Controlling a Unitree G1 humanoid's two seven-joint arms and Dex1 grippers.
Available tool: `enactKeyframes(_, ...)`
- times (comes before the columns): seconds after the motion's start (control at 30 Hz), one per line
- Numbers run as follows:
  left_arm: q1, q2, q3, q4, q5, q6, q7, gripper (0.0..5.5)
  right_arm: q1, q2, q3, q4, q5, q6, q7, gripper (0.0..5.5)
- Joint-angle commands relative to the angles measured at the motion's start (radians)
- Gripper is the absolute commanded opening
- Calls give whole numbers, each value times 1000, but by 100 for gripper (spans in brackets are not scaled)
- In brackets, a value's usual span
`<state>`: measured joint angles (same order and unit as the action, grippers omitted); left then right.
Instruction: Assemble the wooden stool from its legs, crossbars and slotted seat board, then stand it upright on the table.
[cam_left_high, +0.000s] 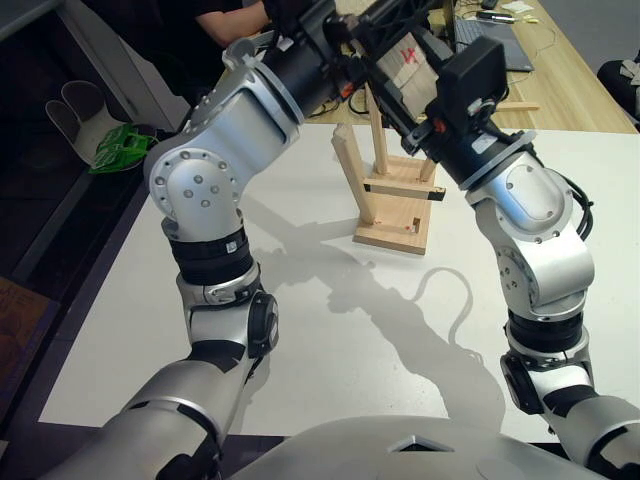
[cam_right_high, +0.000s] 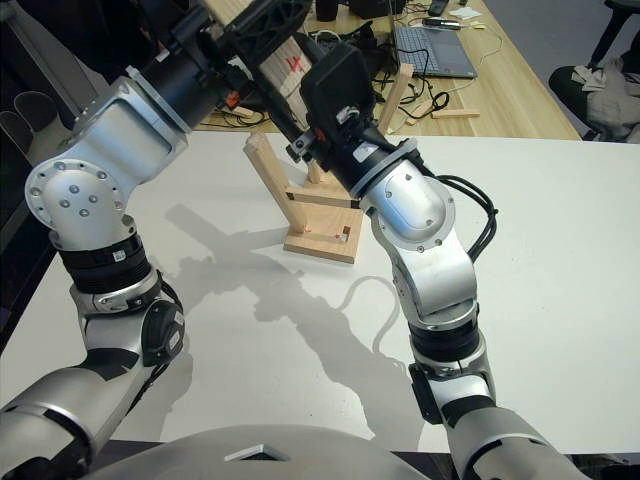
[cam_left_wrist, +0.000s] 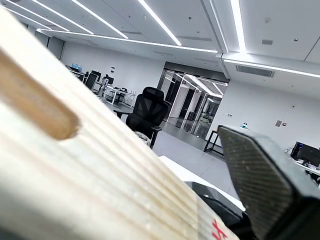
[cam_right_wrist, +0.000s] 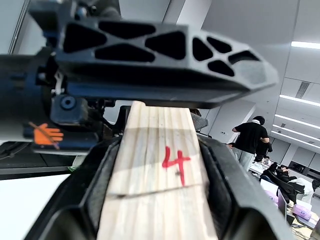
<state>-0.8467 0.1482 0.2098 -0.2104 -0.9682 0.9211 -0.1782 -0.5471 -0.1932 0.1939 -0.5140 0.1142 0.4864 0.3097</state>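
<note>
a laptop (cam_right_high: 432, 48) sits on the wooden desk (cam_right_high: 520, 100) behind, and something green (cam_left_high: 122, 147), perhaps a bag, lies at left.

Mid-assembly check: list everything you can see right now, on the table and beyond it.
table: one, white, under both arms.
stool assembly: one, pale wood, seat board flat on table, legs pointing up.
marked wooden piece: one, pale with red mark, held above table.
desk: one, tan, beyond table.
wooden stick: one, pale, on desk.
laptop: one, grey, on desk.
green item: one, left of table, lower down.
left gripper: black, open beside marked piece.
right gripper: black, gripping marked piece.
</note>
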Motion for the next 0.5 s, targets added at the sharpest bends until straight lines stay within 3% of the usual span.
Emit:
enactKeyframes(0.03, -10, -1, -4, -17, -41, 16, -8, 367, 5, 0, -19, 27, -14, 22, -21, 202)
enactKeyframes(0.5, 7, -19, -29, -42, -76, -5, 24, 187, 15, 25, -40, 16, 9, 57, -40, 202)
